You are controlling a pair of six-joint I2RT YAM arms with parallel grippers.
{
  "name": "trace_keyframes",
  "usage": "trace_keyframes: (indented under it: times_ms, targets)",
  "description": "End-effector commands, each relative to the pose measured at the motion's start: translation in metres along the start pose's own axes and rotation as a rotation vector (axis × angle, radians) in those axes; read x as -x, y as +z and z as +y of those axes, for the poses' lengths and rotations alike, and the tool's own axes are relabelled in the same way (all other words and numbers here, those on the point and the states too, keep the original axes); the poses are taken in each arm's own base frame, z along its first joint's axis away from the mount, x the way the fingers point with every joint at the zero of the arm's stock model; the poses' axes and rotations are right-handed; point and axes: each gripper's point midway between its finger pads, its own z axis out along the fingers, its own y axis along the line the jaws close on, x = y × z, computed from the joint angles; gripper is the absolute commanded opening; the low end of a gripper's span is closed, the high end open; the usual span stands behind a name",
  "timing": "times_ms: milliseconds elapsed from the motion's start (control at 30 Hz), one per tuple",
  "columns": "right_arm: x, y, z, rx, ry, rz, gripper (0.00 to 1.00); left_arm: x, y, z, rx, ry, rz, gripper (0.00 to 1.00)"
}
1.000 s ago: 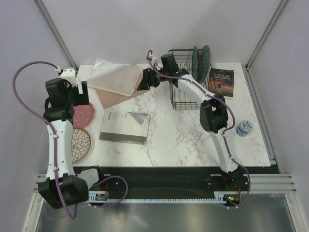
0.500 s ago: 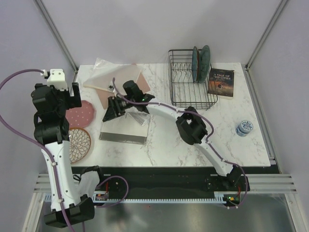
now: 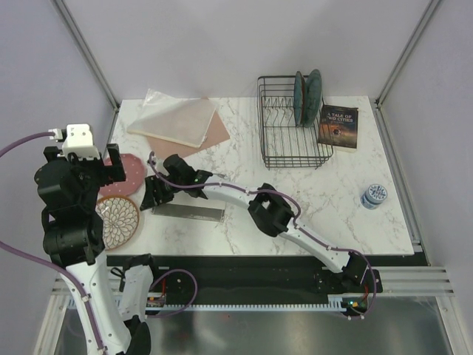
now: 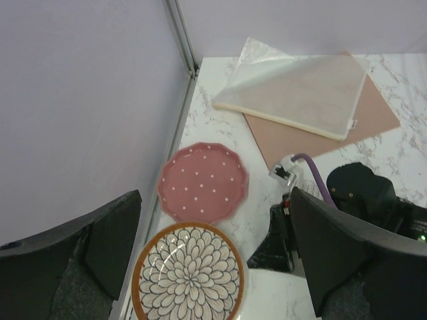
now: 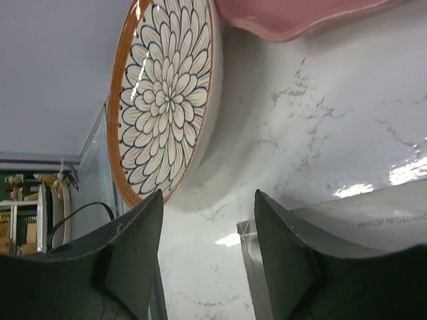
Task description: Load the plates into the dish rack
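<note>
The reddish-pink speckled plate (image 3: 124,174) and the whitish flower-pattern plate (image 3: 121,220) lie flat at the table's left edge. Both also show in the left wrist view, the pink plate (image 4: 203,181) and the flower plate (image 4: 190,273). The teal-green plate (image 3: 315,89) and the dark blue plate (image 3: 298,96) stand upright in the black wire dish rack (image 3: 292,151). My left gripper (image 4: 215,200) is open and empty, high above the two flat plates. My right gripper (image 5: 207,200) is open and empty, low over the table just right of the flower plate's rim (image 5: 167,100).
A translucent pouch (image 3: 176,118) lies on a pinkish-brown sheet (image 3: 214,137) at the back left. A grey booklet (image 3: 188,212) lies under my right wrist. A book (image 3: 338,126) lies flat right of the rack. A small blue-and-white round object (image 3: 375,196) is at the right.
My right arm swung from beside the rack across to the left and came down next to the flower plate. My left arm drew back toward the near edge and rose.
</note>
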Motion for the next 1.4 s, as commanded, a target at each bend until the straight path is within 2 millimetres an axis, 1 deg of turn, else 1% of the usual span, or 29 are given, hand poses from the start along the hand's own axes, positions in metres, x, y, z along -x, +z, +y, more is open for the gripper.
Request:
trace_keyframes:
  times_ms: [0,67,100,167,233,300,367,400,600,633,667,733,767,833,867,933,967,1000,1033,1067,1100,1133,1167,1200,1233,1267,1300,1333,1367]
  targets:
    - [0.003,0.015,-0.011,-0.033,0.024,-0.057,0.64,-0.015,-0.010,-0.013,-0.061,-0.018,0.085,0.99]
    - [-0.005,0.022,-0.013,-0.026,0.044,-0.054,0.63,-0.020,-0.011,-0.016,-0.073,-0.026,0.095,0.99]
    - [-0.006,0.026,-0.006,-0.010,0.038,-0.068,0.63,-0.025,-0.010,-0.018,-0.080,-0.032,0.108,0.99]
    - [-0.013,0.032,-0.006,-0.012,0.056,-0.064,0.62,-0.027,-0.011,-0.020,-0.091,-0.036,0.110,0.99]
    - [-0.018,0.038,0.001,-0.010,0.048,-0.062,0.61,-0.028,-0.013,-0.022,-0.099,-0.044,0.113,0.99]
    - [-0.025,0.043,0.008,-0.013,0.038,-0.059,0.56,-0.026,-0.016,-0.023,-0.100,-0.053,0.106,0.99]
    - [-0.028,0.047,0.007,-0.044,0.038,-0.073,0.49,-0.025,-0.019,-0.024,-0.104,-0.063,0.104,0.99]
    - [-0.029,0.048,0.008,-0.050,0.037,-0.073,0.48,-0.024,-0.021,-0.024,-0.105,-0.066,0.102,0.99]
    - [-0.028,0.053,0.007,-0.091,0.024,-0.111,0.46,-0.024,-0.037,-0.026,-0.104,-0.081,0.089,0.99]
    - [-0.028,0.054,0.007,-0.095,0.013,-0.115,0.43,-0.024,-0.038,-0.027,-0.110,-0.080,0.087,0.99]
    - [-0.027,0.055,0.008,-0.093,0.006,-0.120,0.31,-0.024,-0.041,-0.027,-0.111,-0.081,0.085,0.99]
    - [-0.029,0.057,0.010,-0.085,0.001,-0.121,0.14,-0.024,-0.045,-0.028,-0.111,-0.082,0.077,0.99]
    - [-0.027,0.056,0.013,-0.083,-0.003,-0.125,0.00,-0.024,-0.047,-0.028,-0.111,-0.081,0.077,0.99]
    - [-0.018,0.055,0.019,-0.074,-0.029,-0.157,0.00,-0.023,-0.051,-0.029,-0.116,-0.082,0.067,0.99]
    - [-0.008,0.050,0.027,-0.066,-0.044,-0.174,0.00,-0.023,-0.052,-0.030,-0.120,-0.082,0.064,0.99]
    - [0.003,0.043,0.028,-0.073,-0.054,-0.192,0.00,-0.022,-0.055,-0.031,-0.125,-0.089,0.056,0.99]
    - [0.021,0.032,0.033,-0.073,-0.062,-0.221,0.00,-0.021,-0.056,-0.033,-0.135,-0.090,0.051,0.99]
    - [0.029,0.026,0.035,-0.076,-0.065,-0.233,0.00,-0.020,-0.056,-0.034,-0.139,-0.091,0.046,0.99]
    - [0.040,0.015,0.042,-0.071,-0.069,-0.247,0.00,-0.019,-0.057,-0.035,-0.144,-0.097,0.037,0.99]
    - [0.056,0.003,0.039,-0.079,-0.075,-0.269,0.00,-0.017,-0.057,-0.036,-0.150,-0.099,0.031,0.99]
    - [0.065,-0.006,0.040,-0.080,-0.076,-0.281,0.00,-0.013,-0.057,-0.036,-0.148,-0.100,0.010,0.99]
    - [0.081,-0.022,0.052,-0.071,-0.088,-0.304,0.00,-0.011,-0.058,-0.036,-0.152,-0.100,-0.001,0.99]
    - [0.097,-0.038,0.044,-0.090,-0.084,-0.329,0.00,-0.009,-0.058,-0.037,-0.156,-0.100,-0.008,0.99]
    - [0.108,-0.049,0.044,-0.099,-0.094,-0.345,0.00,-0.007,-0.058,-0.037,-0.159,-0.095,-0.019,0.99]
    - [0.126,-0.069,0.054,-0.105,-0.110,-0.378,0.00,-0.003,-0.056,-0.038,-0.166,-0.087,-0.036,1.00]
    - [0.139,-0.087,0.045,-0.138,-0.104,-0.393,0.00,-0.002,-0.054,-0.038,-0.170,-0.081,-0.042,1.00]
    - [0.148,-0.101,0.043,-0.160,-0.124,-0.406,0.00,0.000,-0.052,-0.037,-0.167,-0.078,-0.049,1.00]
    - [0.160,-0.120,0.054,-0.167,-0.135,-0.427,0.00,0.007,-0.049,-0.034,-0.153,-0.082,-0.074,1.00]
    - [0.171,-0.140,0.044,-0.200,-0.134,-0.442,0.00,0.005,-0.039,-0.032,-0.140,-0.098,-0.059,1.00]
